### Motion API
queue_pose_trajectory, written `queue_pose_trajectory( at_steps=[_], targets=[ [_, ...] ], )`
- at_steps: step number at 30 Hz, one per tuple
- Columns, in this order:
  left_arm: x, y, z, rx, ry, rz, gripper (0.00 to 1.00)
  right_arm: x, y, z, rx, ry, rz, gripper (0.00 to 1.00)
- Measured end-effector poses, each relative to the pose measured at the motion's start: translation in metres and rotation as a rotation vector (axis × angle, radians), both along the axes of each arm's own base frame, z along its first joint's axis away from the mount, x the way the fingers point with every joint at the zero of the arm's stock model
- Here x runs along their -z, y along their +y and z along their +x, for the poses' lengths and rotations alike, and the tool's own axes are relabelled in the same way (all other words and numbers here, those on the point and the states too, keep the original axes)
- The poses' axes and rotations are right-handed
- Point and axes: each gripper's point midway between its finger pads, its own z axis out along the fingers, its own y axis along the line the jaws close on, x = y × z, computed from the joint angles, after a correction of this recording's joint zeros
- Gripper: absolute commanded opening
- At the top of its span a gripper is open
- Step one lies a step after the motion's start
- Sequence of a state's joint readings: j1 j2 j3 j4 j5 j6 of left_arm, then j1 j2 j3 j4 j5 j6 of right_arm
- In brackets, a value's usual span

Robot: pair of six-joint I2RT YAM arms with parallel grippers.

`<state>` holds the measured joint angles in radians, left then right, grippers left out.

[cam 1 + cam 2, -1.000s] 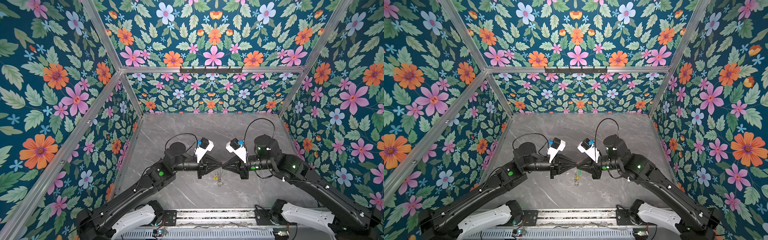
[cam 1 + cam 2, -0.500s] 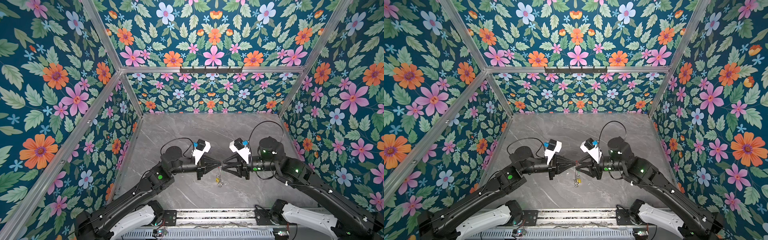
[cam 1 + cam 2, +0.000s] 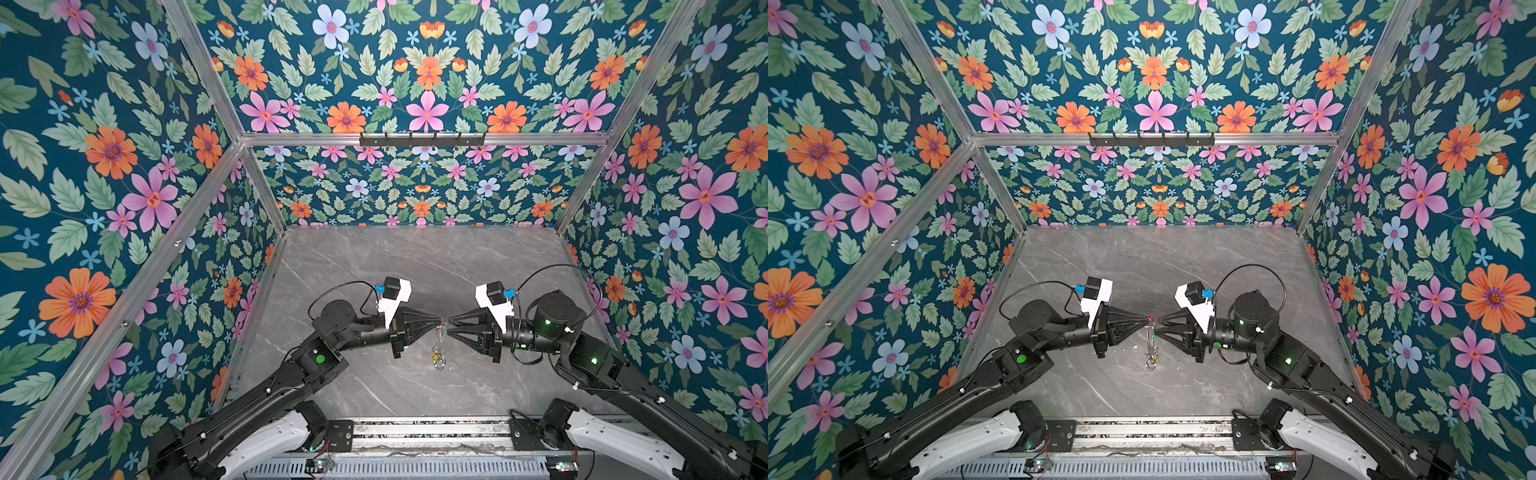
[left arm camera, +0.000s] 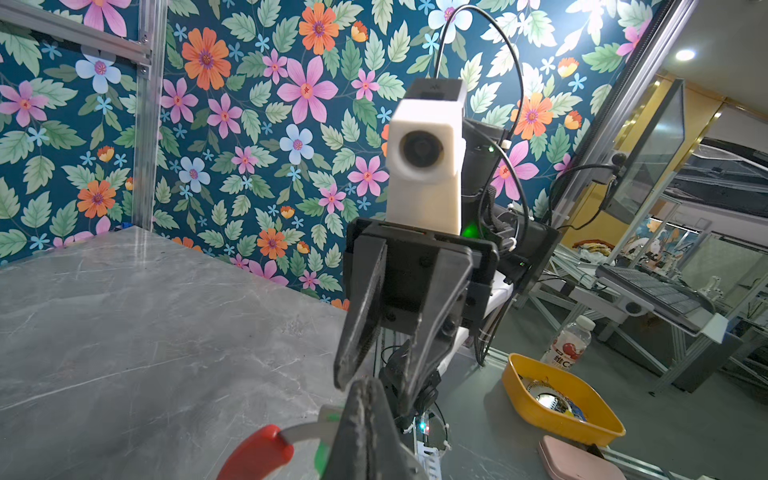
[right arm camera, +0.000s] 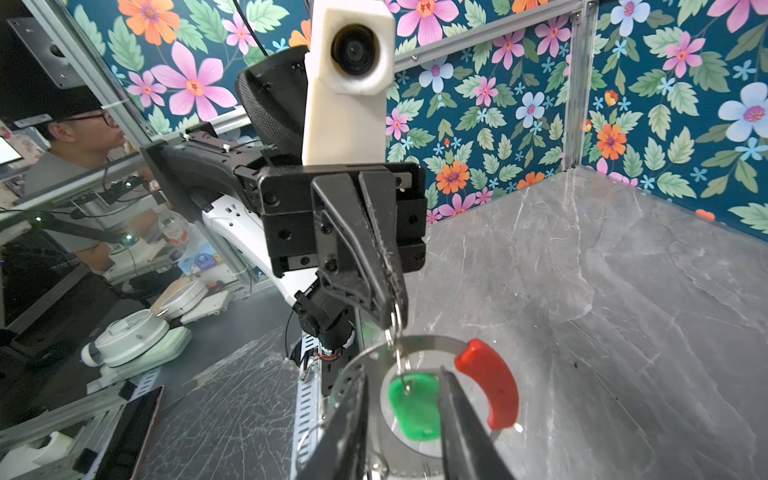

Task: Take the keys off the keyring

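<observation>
Reaching in from the left side of both top views, the left gripper (image 3: pixel 439 320) points its tip toward the middle of the grey tabletop (image 3: pixel 374 266). Its jaws are clenched tight on the thin metal band of the keyring (image 5: pixel 434 343), close to where a small loop (image 5: pixel 400 353) is strung on it. The right wrist view shows this grip clearly. From this grip the keyring hangs down between the two grippers, seen almost edge-on from above. Whether its lowest part touches the tabletop, I cannot tell.

A red sleeve (image 5: pixel 490 384) covers one arc of the keyring, beside the gripped place. The small loop passes through the green-tagged key (image 5: pixel 415 405), of which only the green plastic tag shows, hanging inside the keyring. Lower on the keyring, in a top view, hangs the yellow-tagged key (image 3: pixel 434 356); its metal blade is too small to make out.

On the right, the right gripper (image 3: pixel 451 326) faces the left one, tip almost against tip, just beside the keyring. Its jaws are released: the two fingers (image 5: pixel 461 419) stand apart, one on each side of the green tag. One finger lies at the edge of the tag, but whether it really touches I cannot tell.
</observation>
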<state>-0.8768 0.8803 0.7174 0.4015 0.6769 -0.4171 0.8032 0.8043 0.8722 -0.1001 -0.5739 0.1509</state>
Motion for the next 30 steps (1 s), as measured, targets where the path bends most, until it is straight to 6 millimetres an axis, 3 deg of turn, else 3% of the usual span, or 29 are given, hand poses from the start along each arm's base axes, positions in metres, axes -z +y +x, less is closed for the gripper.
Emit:
queue_pose_trajectory(
  at_steps=[8,30],
  targets=[
    [-0.001,0.000,0.000,0.003,0.011,-0.014,0.00,-0.003,0.003,-0.001,-0.018,-0.002,0.007,0.00],
    [-0.006,0.003,0.000,0.015,0.055,-0.130,0.00,0.009,0.015,-0.004,-0.081,0.025,0.018,0.00]
  ],
)
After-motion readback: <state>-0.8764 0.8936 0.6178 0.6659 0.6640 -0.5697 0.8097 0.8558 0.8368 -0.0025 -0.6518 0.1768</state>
